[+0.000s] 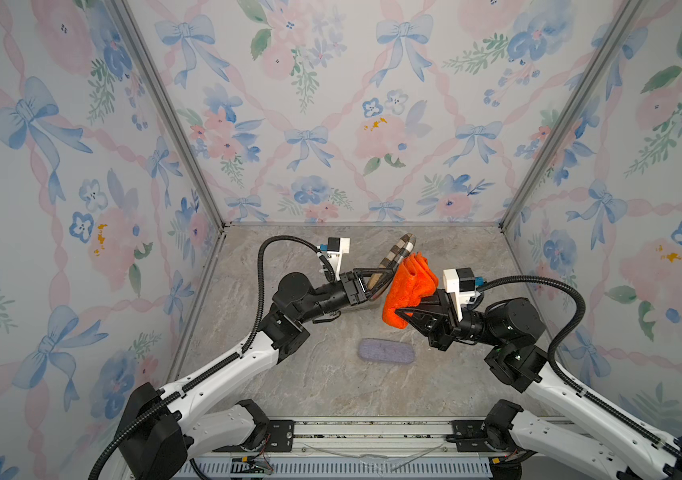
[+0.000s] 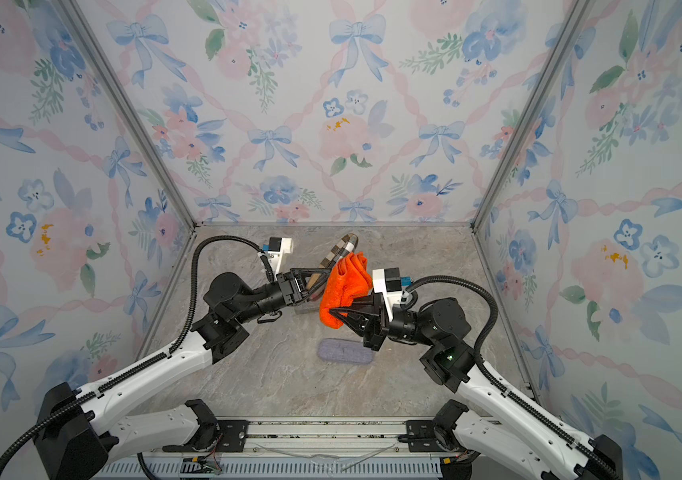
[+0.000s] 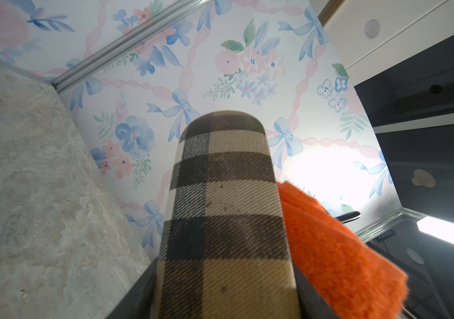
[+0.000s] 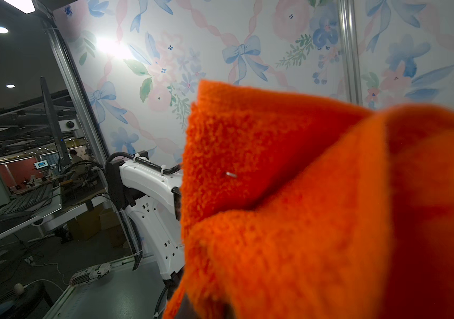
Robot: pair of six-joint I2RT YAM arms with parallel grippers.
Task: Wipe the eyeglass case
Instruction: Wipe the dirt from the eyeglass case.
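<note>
Now, left claw [image 1: 381, 277]: you're pinching the eyeglass case [image 1: 398, 252], its long axis tilting up and away.
Right claw [image 1: 400, 313]: you're clamping the cloth [image 1: 412, 286], touching the case's right flank.

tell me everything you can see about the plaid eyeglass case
The plaid eyeglass case is long and round-ended, covered in what looks like woven fabric checked in tan, cream and dark brown. It is held above the table, tilted up toward the back wall, with its lower end clamped in the left gripper. The orange cloth lies against one long side. The left wrist view shows a few small dark specks on the fabric.
</note>
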